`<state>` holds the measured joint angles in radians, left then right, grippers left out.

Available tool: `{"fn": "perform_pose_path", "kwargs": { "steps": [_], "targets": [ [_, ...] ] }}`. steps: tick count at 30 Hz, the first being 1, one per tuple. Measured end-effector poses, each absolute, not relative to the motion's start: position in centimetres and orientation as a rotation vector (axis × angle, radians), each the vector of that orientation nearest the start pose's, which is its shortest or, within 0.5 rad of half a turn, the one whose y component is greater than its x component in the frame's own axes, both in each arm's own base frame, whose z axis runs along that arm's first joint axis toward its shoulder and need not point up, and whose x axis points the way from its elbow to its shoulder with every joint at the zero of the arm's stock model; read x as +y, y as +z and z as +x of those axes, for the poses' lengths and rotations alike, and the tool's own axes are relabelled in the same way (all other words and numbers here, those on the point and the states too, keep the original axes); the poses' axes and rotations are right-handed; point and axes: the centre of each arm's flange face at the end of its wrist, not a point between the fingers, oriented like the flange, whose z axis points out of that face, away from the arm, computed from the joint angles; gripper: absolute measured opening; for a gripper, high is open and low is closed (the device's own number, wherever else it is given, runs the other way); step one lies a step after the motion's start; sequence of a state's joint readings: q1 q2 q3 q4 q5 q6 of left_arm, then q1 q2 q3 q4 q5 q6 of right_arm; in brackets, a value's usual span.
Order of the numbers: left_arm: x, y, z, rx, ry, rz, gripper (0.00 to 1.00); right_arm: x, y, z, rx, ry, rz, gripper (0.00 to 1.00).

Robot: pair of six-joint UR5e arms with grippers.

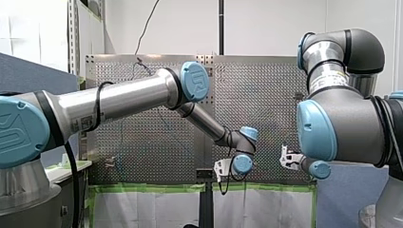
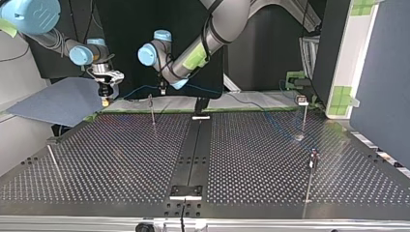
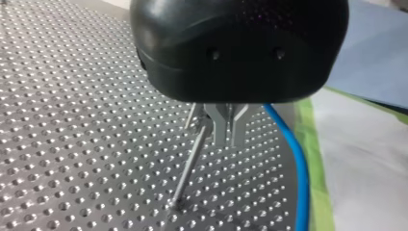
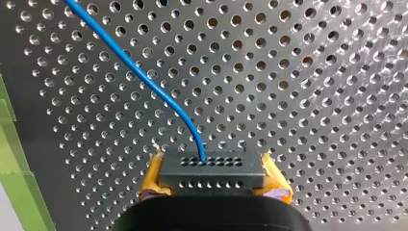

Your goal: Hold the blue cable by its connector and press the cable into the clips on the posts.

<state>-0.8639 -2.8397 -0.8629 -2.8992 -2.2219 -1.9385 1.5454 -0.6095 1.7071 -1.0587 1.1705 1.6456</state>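
Note:
The blue cable (image 4: 144,79) comes out of a black connector (image 4: 211,175), and my right gripper (image 4: 211,166) is shut on that connector with its yellow pads (image 4: 274,182) on both sides. In the top view my right gripper (image 2: 105,98) hangs over the table's far edge at the left. From there the cable (image 2: 135,90) runs to my left gripper (image 2: 163,89). My left gripper (image 3: 225,137) has its metal fingers shut just above the table, beside a thin post (image 3: 190,161). The cable (image 3: 300,178) passes along the fingers' other side, outside them.
More posts stand on the perforated table: one (image 2: 303,116) at the top view's far right with a clip on top, one (image 2: 312,174) nearer, and a leaning one (image 2: 54,162) at the left. Green tape (image 3: 315,159) lines the table edge. A blue-grey sheet (image 2: 58,101) lies off it.

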Motion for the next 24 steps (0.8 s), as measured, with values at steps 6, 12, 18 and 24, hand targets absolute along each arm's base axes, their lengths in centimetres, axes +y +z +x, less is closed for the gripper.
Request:
{"fn": "perform_pose_path", "kwargs": {
  "steps": [6, 12, 18, 24],
  "targets": [
    [-63.4, -4.6, 46.6, 1.809, -0.266, 0.003, 0.0, -62.1, -4.5, 16.1, -1.102, 1.527, 1.485, 0.0],
    [-62.6, -6.6, 48.0, 1.797, -0.263, 0.0, 0.0, -62.4, -4.3, 16.4, -1.092, 1.537, 1.484, 0.0],
    [-61.7, -7.1, 49.3, 1.797, -0.26, -0.006, 0.0, -62.6, -4.1, 16.7, -1.086, 1.545, 1.483, 0.0],
    [-61.0, -7.0, 50.2, 1.796, -0.245, -0.003, 0.0, -63.0, -3.9, 16.9, -1.083, 1.558, 1.478, 0.0]
  ]
}}
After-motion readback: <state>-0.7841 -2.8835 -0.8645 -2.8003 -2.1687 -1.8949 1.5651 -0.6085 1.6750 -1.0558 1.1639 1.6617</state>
